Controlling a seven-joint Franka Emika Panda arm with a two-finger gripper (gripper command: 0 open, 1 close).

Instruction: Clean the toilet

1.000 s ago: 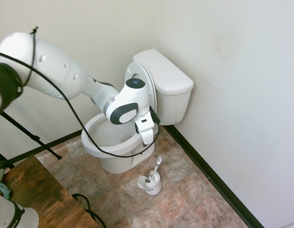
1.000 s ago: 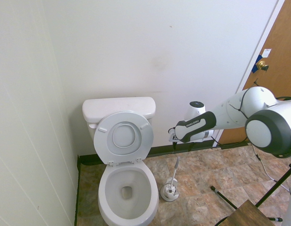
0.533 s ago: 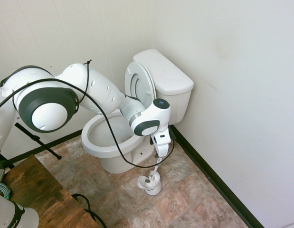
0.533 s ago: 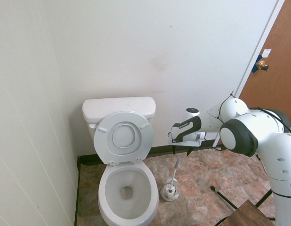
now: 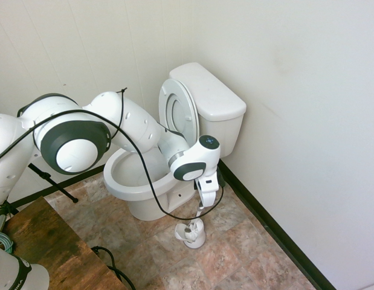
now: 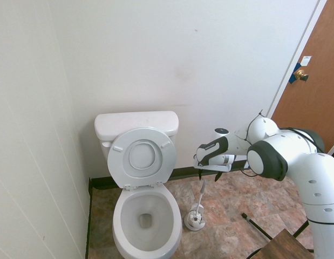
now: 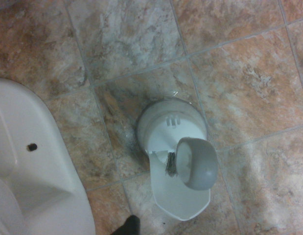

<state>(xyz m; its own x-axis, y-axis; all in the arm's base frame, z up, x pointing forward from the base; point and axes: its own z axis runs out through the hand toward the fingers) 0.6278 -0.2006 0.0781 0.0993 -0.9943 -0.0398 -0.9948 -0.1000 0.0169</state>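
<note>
The toilet (image 5: 135,175) (image 6: 147,221) stands in the corner, a glossy white bowl with seat and lid (image 6: 142,157) raised against the tank (image 5: 211,103). Beside it on the floor is a small white brush holder (image 5: 191,234) (image 6: 195,220) (image 7: 172,129), with the toilet brush handle (image 6: 200,197) rising from it. My gripper (image 5: 203,202) (image 6: 206,174) points down just above the handle's top and is open, with nothing between its fingers. In the wrist view the handle's grey end (image 7: 196,163) appears end-on, and the toilet's base (image 7: 29,186) is at one side.
A brown wooden table corner (image 5: 48,248) (image 6: 283,245) sits near the arm's base. A brown door with a brass knob (image 6: 300,74) is on the far side. Walls with a black baseboard (image 5: 271,229) close in behind toilet and brush. The floor is mottled tile (image 7: 239,73).
The arm has come down beside the toilet bowl, toward the brush holder, until the gripper hangs just above the brush handle. The gripper stays open.
</note>
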